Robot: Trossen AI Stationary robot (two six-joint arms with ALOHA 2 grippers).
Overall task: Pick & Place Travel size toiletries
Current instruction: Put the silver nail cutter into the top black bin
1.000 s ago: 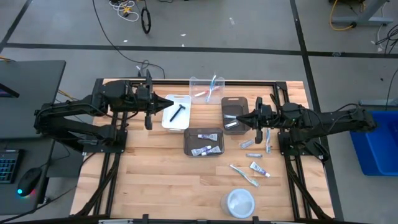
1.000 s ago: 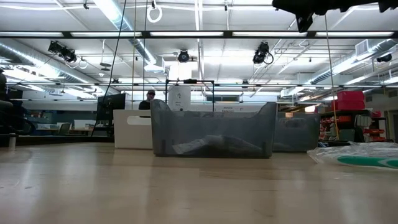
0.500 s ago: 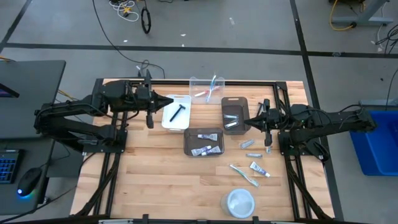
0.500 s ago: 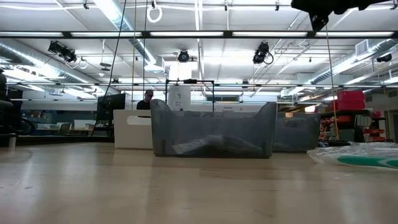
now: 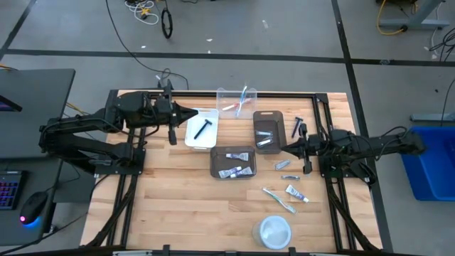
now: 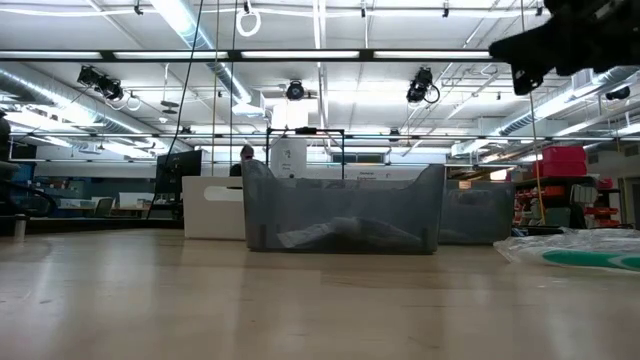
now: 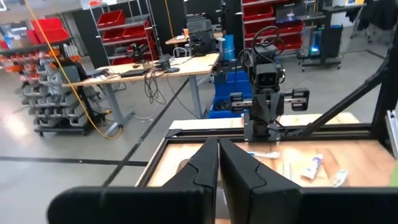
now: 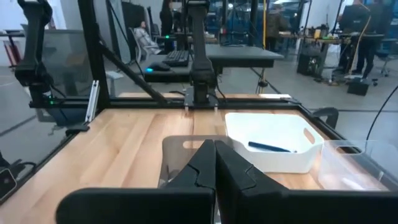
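My left gripper (image 5: 193, 115) hovers shut above the white bin (image 5: 190, 136), where a black razor (image 5: 203, 128) lies. My right gripper (image 5: 284, 147) is shut in the air beside the far dark grey bin (image 5: 269, 118), high in the low view (image 6: 527, 58). Toothbrushes (image 5: 240, 102) lie in the clear bin. Small tubes (image 5: 234, 163) lie in the near dark grey bin. Loose on the table are a silvery tube (image 5: 283, 165), a toothpaste tube (image 5: 297, 192), a toothbrush (image 5: 279, 199) and a black razor (image 5: 296, 126).
A round white dish (image 5: 274, 231) sits near the table's near edge. A black metal frame (image 5: 284, 94) runs round the table. Bare wood (image 5: 178, 206) stretches across the near left part. In the low view the near dark grey bin (image 6: 340, 210) stands mid-table.
My right gripper has drawn back from over the far dark grey bin toward the table's right and near edges and has come down. The black razor by that bin now shows. The left arm has kept still.
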